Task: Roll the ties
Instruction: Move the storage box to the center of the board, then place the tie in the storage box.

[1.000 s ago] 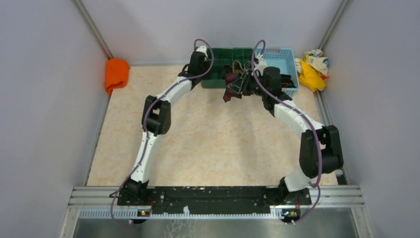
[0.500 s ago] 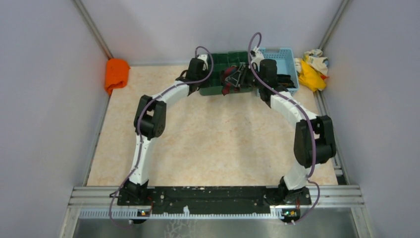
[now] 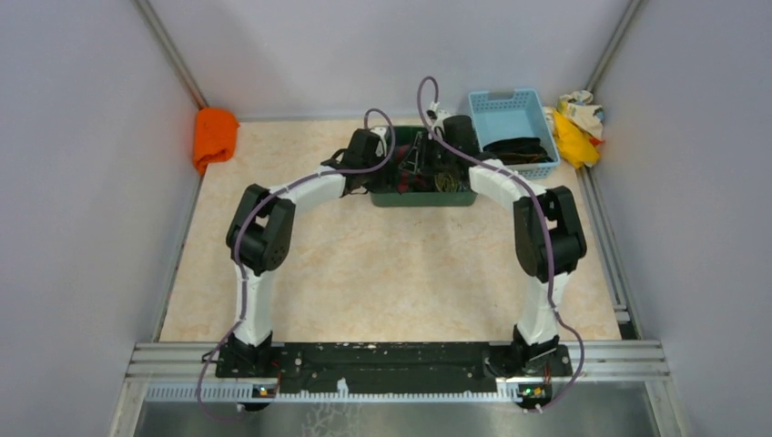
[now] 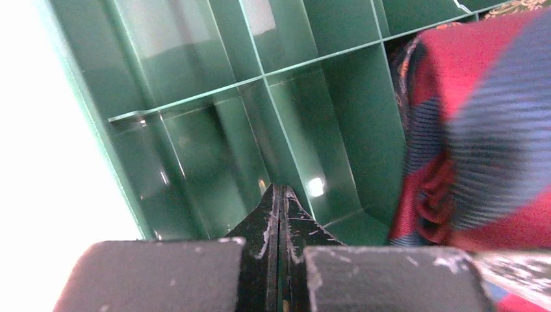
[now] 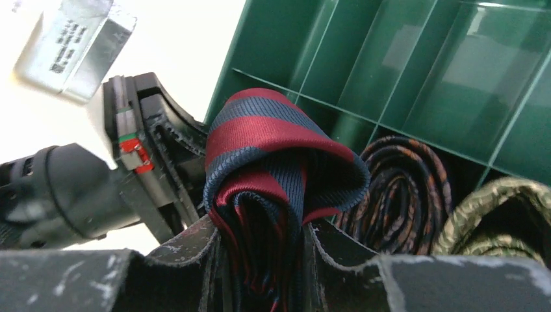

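Observation:
My right gripper is shut on a rolled dark red and navy tie and holds it over the left part of the green divided tray. A brown patterned rolled tie and an olive one sit in compartments to its right. My left gripper is shut on a thin divider of the tray's left compartments, with the red tie close on its right. In the top view both grippers, left and right, meet over the tray.
A light blue basket at the back right holds dark ties. Yellow-and-cream rags lie right of it. An orange cloth lies at the back left by the wall.
My right gripper has carried the red tie a little left and down over the green tray. My left gripper has moved toward the front, close beside it.

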Controlling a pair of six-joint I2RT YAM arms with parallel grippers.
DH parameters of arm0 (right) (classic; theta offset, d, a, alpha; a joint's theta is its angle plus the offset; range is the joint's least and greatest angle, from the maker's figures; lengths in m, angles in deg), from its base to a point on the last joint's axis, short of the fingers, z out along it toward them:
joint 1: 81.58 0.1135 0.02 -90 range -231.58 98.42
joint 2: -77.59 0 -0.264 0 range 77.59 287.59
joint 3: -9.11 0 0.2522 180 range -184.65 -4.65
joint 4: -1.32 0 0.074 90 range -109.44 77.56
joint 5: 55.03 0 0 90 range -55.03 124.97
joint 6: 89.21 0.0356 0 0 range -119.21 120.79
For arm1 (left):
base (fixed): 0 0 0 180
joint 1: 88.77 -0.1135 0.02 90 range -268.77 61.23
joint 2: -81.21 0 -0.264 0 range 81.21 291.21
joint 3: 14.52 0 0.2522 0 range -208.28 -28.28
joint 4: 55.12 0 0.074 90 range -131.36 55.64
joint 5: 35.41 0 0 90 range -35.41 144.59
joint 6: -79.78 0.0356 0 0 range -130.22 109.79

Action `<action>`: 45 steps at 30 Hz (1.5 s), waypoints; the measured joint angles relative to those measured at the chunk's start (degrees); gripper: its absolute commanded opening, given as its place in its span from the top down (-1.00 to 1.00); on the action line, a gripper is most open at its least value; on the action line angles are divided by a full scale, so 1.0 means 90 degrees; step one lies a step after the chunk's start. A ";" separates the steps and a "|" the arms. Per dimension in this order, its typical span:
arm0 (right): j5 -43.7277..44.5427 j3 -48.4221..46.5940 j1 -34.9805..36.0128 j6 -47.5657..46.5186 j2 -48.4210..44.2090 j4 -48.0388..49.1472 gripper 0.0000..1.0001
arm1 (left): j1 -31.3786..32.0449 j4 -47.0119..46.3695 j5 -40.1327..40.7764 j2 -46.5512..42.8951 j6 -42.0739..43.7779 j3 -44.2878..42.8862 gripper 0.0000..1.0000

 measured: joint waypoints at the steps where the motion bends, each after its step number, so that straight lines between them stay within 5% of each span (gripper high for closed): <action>1: 0.0080 -0.0080 0.0070 -0.0034 0.0068 -0.0112 1.00 | 0.0015 0.0015 0.0007 -0.0097 -0.0044 0.0134 1.00; 18: 0.1433 -0.1044 0.0903 -0.0182 0.1044 -0.1622 1.00 | 0.0109 0.0962 0.1875 -0.1695 -0.0265 0.0801 0.83; 29: 0.4082 -0.3286 0.1766 0.0189 0.2016 -0.3786 1.00 | 0.0104 0.0952 0.2501 -0.2839 -0.0231 0.1117 0.79; 34: 0.4855 -0.3167 0.1916 0.0563 0.1991 -0.3835 1.00 | 0.0058 0.0962 0.2577 -0.2973 -0.0214 0.1343 0.80; 45: 0.4962 -0.2268 0.1802 0.0916 0.1545 -0.3691 1.00 | 0.0000 0.0957 0.2557 -0.3082 -0.0216 0.1428 0.81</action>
